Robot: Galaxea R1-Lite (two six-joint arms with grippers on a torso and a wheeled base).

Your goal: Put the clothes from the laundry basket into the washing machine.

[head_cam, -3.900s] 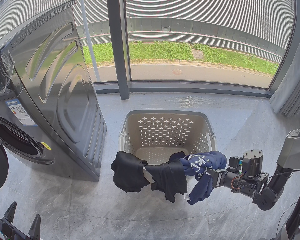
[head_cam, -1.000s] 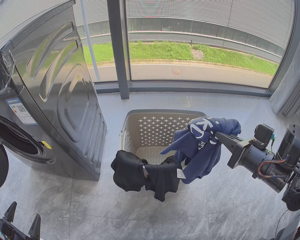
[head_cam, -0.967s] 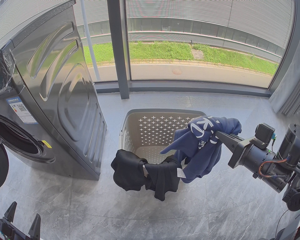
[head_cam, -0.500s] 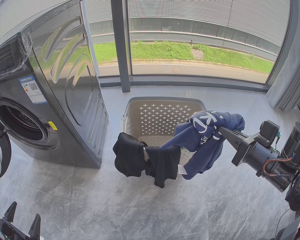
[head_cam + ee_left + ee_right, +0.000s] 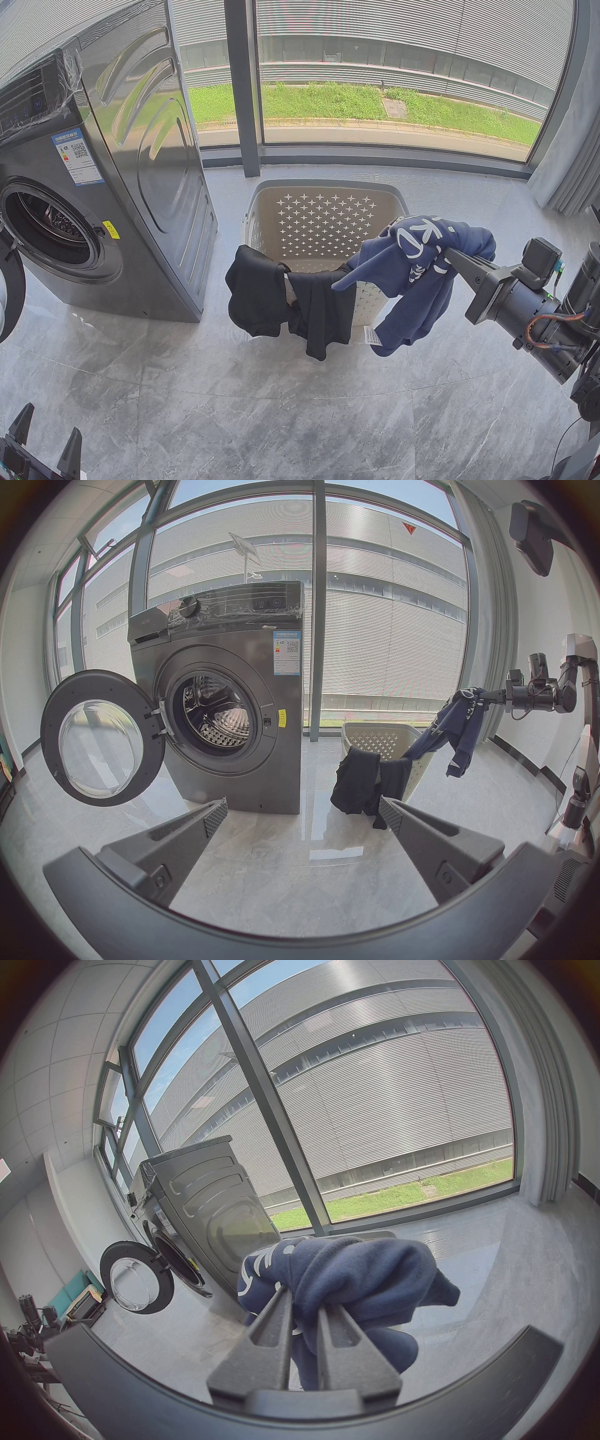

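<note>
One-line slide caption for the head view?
Right gripper holds a navy garment up by the laundry basket; black clothes hang over its front rim; washing machine open at left.

place: laundry area | signs: washing machine (image 5: 144, 175), laundry basket (image 5: 319, 219), curtain (image 5: 572, 162)

Grey marbled floor (image 5: 281, 425) covers the lower frame; a tall window (image 5: 387, 75) spans the top, with a pale curtain (image 5: 569, 162) at upper right.

The washing machine (image 5: 156, 187) is dark metallic grey, with a yellow sticker (image 5: 111, 230) beside its opening. The laundry basket (image 5: 325, 215) is beige with a star-shaped perforation pattern. The navy garment (image 5: 400, 269) carries white print. The black garment (image 5: 259, 300) is plain. The floor (image 5: 250, 406) is grey with marble veining.
</note>
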